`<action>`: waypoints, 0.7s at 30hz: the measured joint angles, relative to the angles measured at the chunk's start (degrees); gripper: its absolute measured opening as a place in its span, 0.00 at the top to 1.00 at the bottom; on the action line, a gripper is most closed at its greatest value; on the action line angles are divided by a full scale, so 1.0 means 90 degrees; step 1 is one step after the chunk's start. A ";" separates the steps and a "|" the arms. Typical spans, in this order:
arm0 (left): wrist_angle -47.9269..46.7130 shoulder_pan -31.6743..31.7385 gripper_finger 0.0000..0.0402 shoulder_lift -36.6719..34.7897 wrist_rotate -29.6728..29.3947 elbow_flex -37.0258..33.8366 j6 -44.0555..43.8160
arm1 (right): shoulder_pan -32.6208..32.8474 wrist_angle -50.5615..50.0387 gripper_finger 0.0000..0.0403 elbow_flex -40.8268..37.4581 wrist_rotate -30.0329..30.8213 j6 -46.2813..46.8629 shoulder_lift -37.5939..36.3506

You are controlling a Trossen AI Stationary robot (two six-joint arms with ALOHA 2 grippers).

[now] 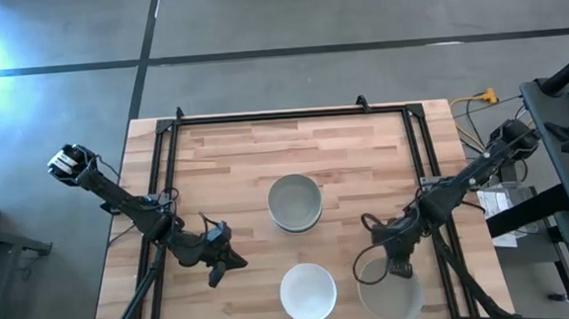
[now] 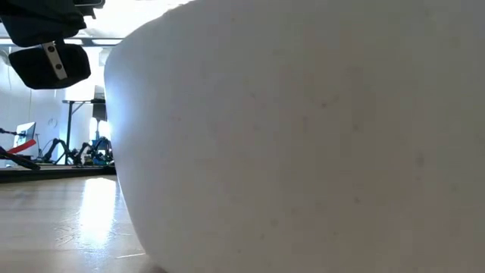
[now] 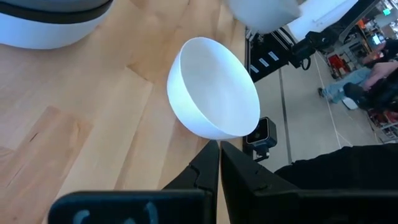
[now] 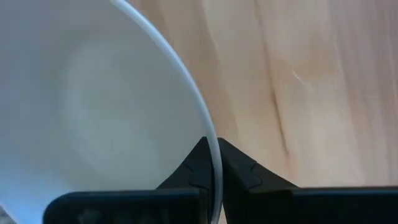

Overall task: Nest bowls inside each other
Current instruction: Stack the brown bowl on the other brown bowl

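Mostly, white bowl (image 2: 303,136) blocks the low view.

A robotics lab: a framed wooden table (image 1: 235,153) on grey concrete floor (image 1: 306,20), cabled equipment (image 2: 76,152) behind.

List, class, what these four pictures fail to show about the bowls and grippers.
- Low view: one white bowl fills the picture, hiding the other bowls and most of both grippers.
- High view: how many bowls sit in the centre stack is too small to count.
- Right wrist view: the held bowl is cut off by the edges.
- Left wrist view: the grey-banded bowl is cut off too.
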 joint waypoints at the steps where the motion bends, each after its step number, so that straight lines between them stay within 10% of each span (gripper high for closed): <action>1: 0.0000 0.0000 1.00 -0.0001 0.0000 0.0000 0.0000 | -0.0091 0.0003 0.98 0.0081 0.0002 -0.0007 -0.0061; 12: 0.0011 0.0002 1.00 -0.0001 0.0044 -0.0002 -0.0005 | -0.2151 -0.0159 0.98 0.2102 0.0454 -0.0949 0.0057; 21: 0.0014 0.0007 1.00 0.0001 0.0044 -0.0002 -0.0021 | -0.3985 -0.2610 0.98 0.4845 0.0910 -0.2560 0.1283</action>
